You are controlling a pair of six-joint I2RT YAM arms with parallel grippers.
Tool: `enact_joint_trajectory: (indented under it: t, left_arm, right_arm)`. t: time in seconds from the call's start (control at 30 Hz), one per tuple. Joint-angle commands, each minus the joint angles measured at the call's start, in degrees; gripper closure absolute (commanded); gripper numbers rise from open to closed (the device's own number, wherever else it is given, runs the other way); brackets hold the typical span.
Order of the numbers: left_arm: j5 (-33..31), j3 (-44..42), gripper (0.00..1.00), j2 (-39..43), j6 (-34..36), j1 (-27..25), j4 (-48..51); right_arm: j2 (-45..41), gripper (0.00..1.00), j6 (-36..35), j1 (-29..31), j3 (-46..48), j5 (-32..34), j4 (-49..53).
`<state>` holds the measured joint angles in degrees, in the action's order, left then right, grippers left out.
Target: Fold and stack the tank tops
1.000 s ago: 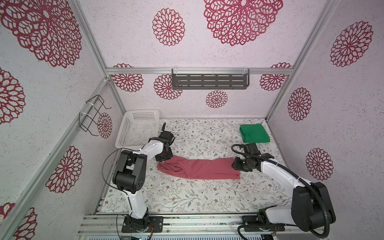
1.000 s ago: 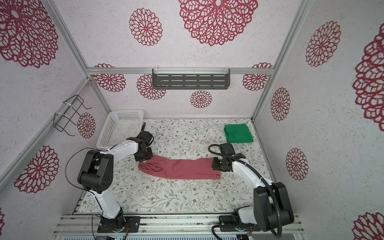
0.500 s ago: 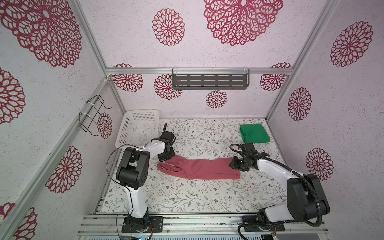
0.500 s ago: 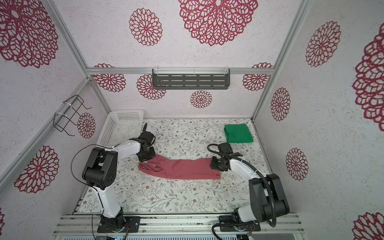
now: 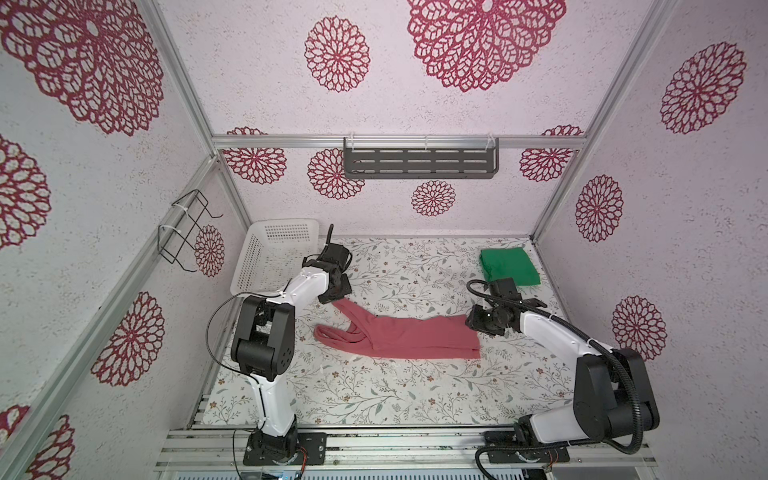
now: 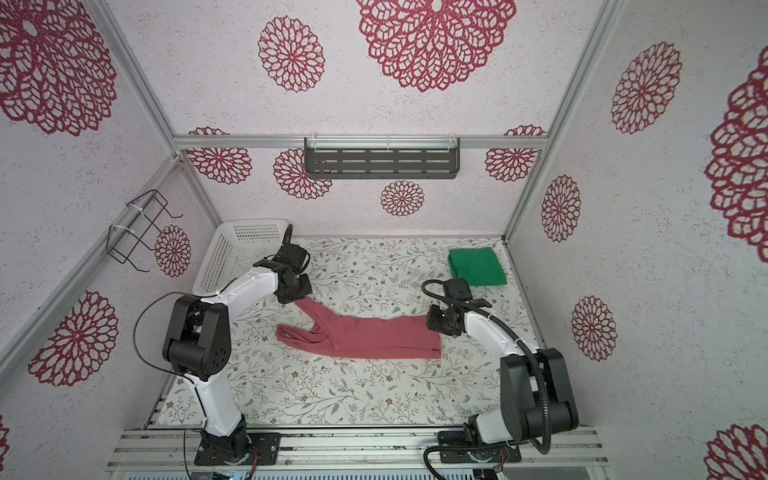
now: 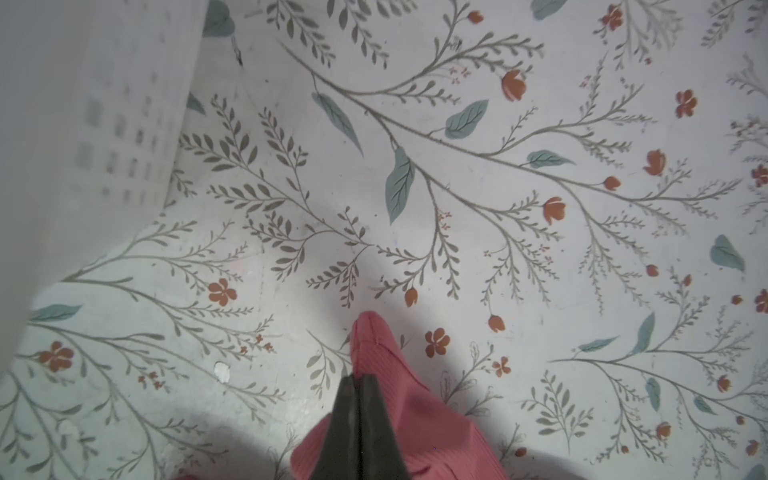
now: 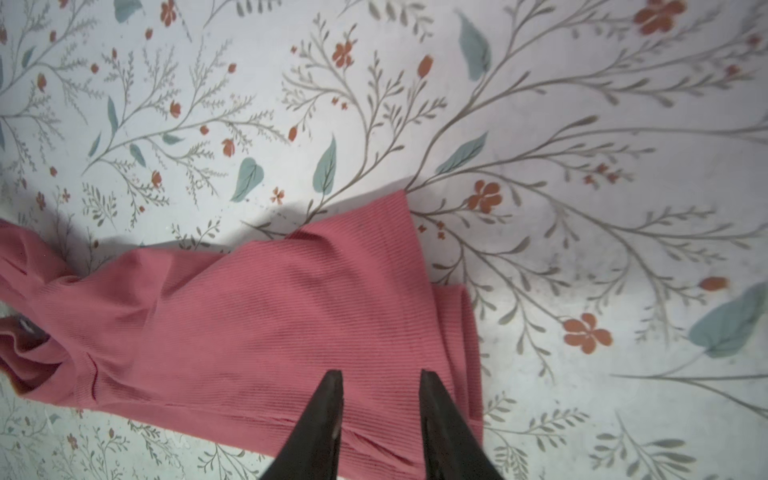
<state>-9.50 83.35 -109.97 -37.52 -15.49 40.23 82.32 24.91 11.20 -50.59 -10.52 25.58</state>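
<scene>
The dusty pink-red tank top (image 5: 415, 343) (image 6: 382, 340) lies folded lengthwise in a long strip across the middle of the floral table. My left gripper (image 5: 338, 296) (image 7: 358, 377) is shut on the end of one strap (image 7: 374, 340), which stretches taut from the gripper toward the body; the other strap loop lies flat. My right gripper (image 5: 471, 322) (image 8: 380, 374) hovers open over the hem end of the pink cloth (image 8: 249, 311), with cloth showing between its fingers. The green tank top (image 5: 509, 267) (image 6: 478, 267) sits folded at the back right corner.
A white perforated basket (image 5: 266, 266) (image 7: 83, 124) leans at the back left, close behind my left gripper. A grey shelf (image 5: 419, 158) hangs on the back wall and a wire rack (image 5: 187, 232) on the left wall. Panels enclose three sides of the table.
My left gripper has shut on the strap end, and the strap now runs taut toward the back left. The right gripper shifted slightly at the hem.
</scene>
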Motion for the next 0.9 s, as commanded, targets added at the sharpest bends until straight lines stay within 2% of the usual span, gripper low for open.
enact_joint_trajectory:
  t: [0.0,0.3,0.53,0.57,0.63,0.7,0.8,0.87]
  left_arm:
    - [-0.66,3.37,1.0,-4.52,1.66,1.95,1.96]
    - [0.25,12.23,1.0,-11.11,3.26,3.22,2.3]
    - [-0.66,13.27,1.0,-12.83,4.52,4.23,5.12]
    - [-1.27,12.77,0.95,-12.2,4.71,4.24,5.5]
    - [-2.28,11.63,0.74,-10.28,5.04,4.24,6.51]
    - [-3.24,10.26,0.59,-7.81,5.41,4.15,7.67]
    - [-4.66,8.17,0.47,-3.62,5.03,3.81,10.04]
    - [-5.13,5.46,0.44,0.84,3.42,2.77,11.23]
  right_arm:
    - [-0.05,0.66,-1.09,-1.57,-1.62,0.43,2.8]
    - [-1.88,0.66,-1.54,-3.01,-0.67,0.24,4.39]
    - [-4.04,0.65,-2.8,-2.81,1.11,-1.03,3.14]
    - [-4.34,0.65,-3.14,-2.76,1.15,-0.87,3.16]
    - [-4.39,0.65,-3.05,-2.04,0.81,-0.38,3.03]
    - [-3.16,0.65,-2.6,-0.14,-0.34,-0.3,2.23]
    - [1.47,0.65,-2.65,3.4,-3.73,1.96,1.93]
    - [5.42,0.65,-3.31,5.77,-5.41,3.36,0.41]
